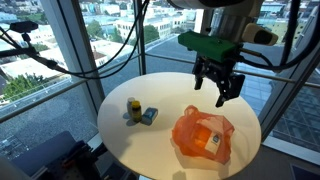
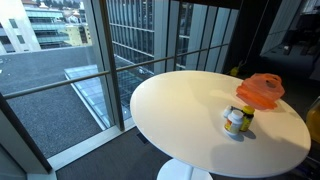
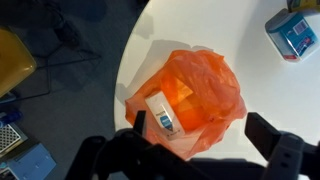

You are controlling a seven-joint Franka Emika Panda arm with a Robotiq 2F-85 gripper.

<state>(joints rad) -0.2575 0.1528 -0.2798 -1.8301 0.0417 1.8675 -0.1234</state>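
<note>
My gripper hangs open above the round white table, over a crumpled orange plastic bag. In the wrist view the bag lies below and between the two dark fingers, apart from them. A white box with a blue label shows inside the bag's mouth. Nothing is held. To the side stand a small yellow bottle and a blue-and-white box, close together. In an exterior view the bag lies behind the bottle. The blue box sits at the wrist view's top right.
Floor-to-ceiling glass walls with a rail stand just behind the table. Camera stands and cables are by the window. A yellow seat is on the floor beside the table edge.
</note>
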